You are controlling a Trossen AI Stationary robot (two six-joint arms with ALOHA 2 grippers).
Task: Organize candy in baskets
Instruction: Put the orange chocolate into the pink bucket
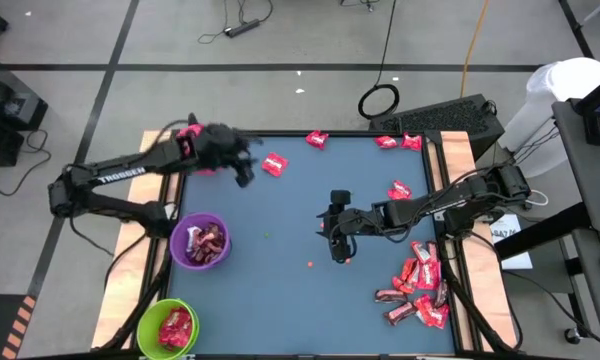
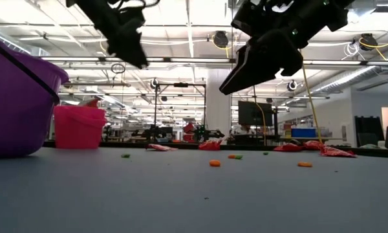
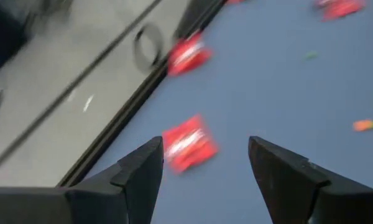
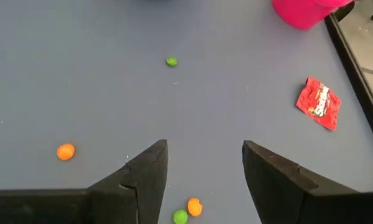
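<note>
With jaws spread wide and empty, the left gripper (image 3: pixel 202 171) hangs over a flat, shiny red wrapped candy (image 3: pixel 188 142) near the blue desk's (image 1: pixel 290 290) far edge; light, crinkly, probably slippery, best pinched across its flat middle, while the right gripper (image 4: pixel 205 168) waits open mid-desk.

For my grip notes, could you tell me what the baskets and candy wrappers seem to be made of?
Purple basket and green basket: likely moulded plastic, with smooth, uniformly coloured walls. The pink basket looks alike. Red candy: probably thin plastic film or foil, glossy and crinkled.
</note>
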